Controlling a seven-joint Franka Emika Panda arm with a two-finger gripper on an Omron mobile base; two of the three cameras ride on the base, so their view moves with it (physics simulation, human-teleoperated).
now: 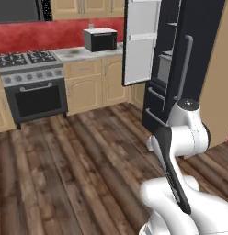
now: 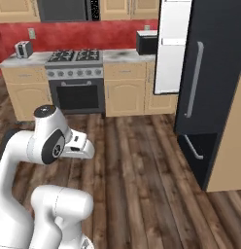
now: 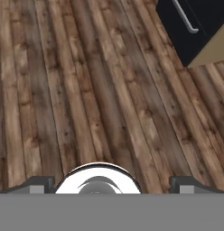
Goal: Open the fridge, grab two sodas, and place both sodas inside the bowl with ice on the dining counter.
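Already ajar: fridge (image 1: 180, 59), left door swung wide. Gripper (image 3: 109, 184) spread, empty, aimed at floor (image 3: 95, 90). Next: reach inside for sodas.

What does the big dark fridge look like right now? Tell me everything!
The fridge is tall and black-navy, with a smooth, glossy look. Its left door is swung wide open, showing a white inner side with ledge-like door shelves. Through the gap, grey shelves show inside. The right door is open too and carries a long grey bar handle standing upright. Lower down is a dark drawer with a grey handle. The fridge stands on the wood floor, beside a tan panel.
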